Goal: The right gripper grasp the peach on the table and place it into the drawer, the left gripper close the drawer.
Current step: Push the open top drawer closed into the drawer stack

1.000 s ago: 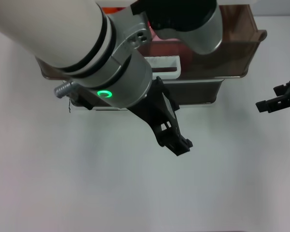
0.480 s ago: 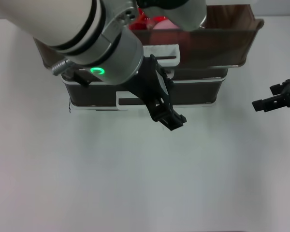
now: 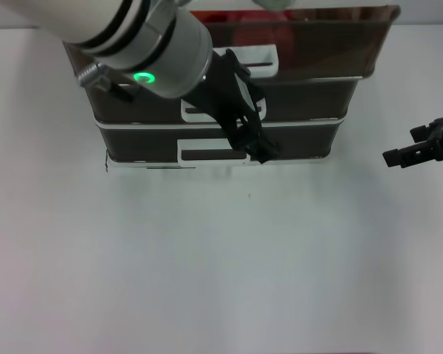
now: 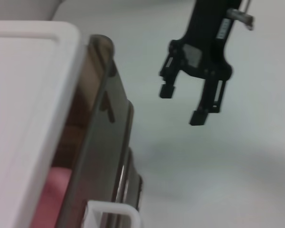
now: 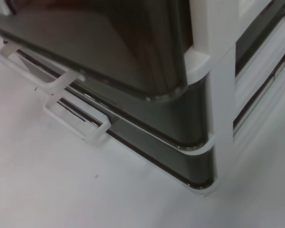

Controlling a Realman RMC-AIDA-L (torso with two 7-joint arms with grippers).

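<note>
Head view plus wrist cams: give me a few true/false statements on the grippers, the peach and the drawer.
1. The right gripper holds the peach. False: its fingers are open and empty, above the table.
2. The top drawer sticks out beyond the two drawers below it. True.
3. The peach lies on the table. False: no fruit is on the table. In the left wrist view a pink shape, likely the peach, sits inside the top drawer.
4. The left gripper is in front of the drawer fronts. True, though contact cannot be told.
5. The green ring is on the right arm. False: it glows on the left arm.
</note>
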